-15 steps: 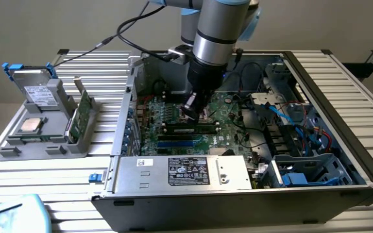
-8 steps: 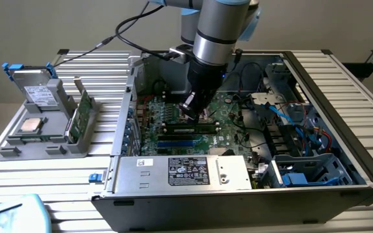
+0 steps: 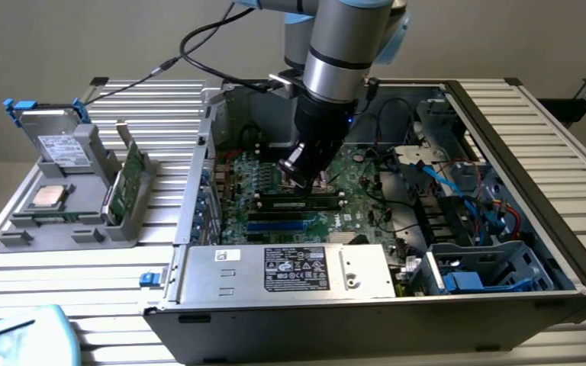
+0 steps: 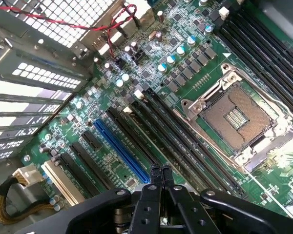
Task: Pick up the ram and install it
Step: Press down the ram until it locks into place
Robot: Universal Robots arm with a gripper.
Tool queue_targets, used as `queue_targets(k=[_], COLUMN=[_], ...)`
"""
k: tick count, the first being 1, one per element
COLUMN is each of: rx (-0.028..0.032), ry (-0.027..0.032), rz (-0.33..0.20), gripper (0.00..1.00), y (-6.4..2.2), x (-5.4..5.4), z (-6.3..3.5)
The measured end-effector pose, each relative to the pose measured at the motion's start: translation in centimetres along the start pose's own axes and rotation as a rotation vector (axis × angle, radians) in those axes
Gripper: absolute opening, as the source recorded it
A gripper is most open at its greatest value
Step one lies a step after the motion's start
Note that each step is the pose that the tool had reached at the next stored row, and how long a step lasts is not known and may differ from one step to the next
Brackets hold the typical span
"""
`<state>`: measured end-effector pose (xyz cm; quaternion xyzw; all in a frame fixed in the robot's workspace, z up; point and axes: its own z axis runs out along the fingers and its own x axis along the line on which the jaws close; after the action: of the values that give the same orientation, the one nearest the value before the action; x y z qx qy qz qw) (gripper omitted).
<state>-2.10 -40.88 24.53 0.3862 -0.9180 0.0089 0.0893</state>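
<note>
A green expansion card stands on edge in the grey holder [image 3: 69, 229] at the exterior view's left, outside the case. My gripper [image 3: 299, 172] hangs inside the open computer case, low over the motherboard [image 3: 272, 183]. Just in front of it, a long dark module with a pale label [image 3: 295, 203] lies along a memory slot. In the wrist view my gripper [image 4: 161, 171] is shut, tips pressed together with nothing between them. It hovers over the black memory slots [image 4: 171, 131] beside the open processor socket [image 4: 234, 117].
The holder also carries a silver-topped processor chip [image 3: 49, 197] and a grey drive with blue tabs [image 3: 57, 137]. Case walls, the power supply [image 3: 288, 271], blue drive bays [image 3: 476, 274] and loose cables [image 3: 445, 183] surround the board. A blue expansion slot [image 4: 119, 151] runs beside the black ones.
</note>
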Motion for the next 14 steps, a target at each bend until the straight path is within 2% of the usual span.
queue_targets(k=[5,7,9,12,14], rx=[-0.0009,0.0028,0.0133,0.0323,0.0424], ry=[-0.0014,-0.0043,-0.0115,-0.0248,-0.0339], rz=[0.053,0.071,0.088,0.112,0.128], gripper=[0.11,0.11,0.11,0.11,0.11], y=[0.0,0.0,0.0,0.0,0.0], x=[0.0,0.0,0.01,-0.01,0.0], z=[0.0,0.0,0.0,0.03,0.04])
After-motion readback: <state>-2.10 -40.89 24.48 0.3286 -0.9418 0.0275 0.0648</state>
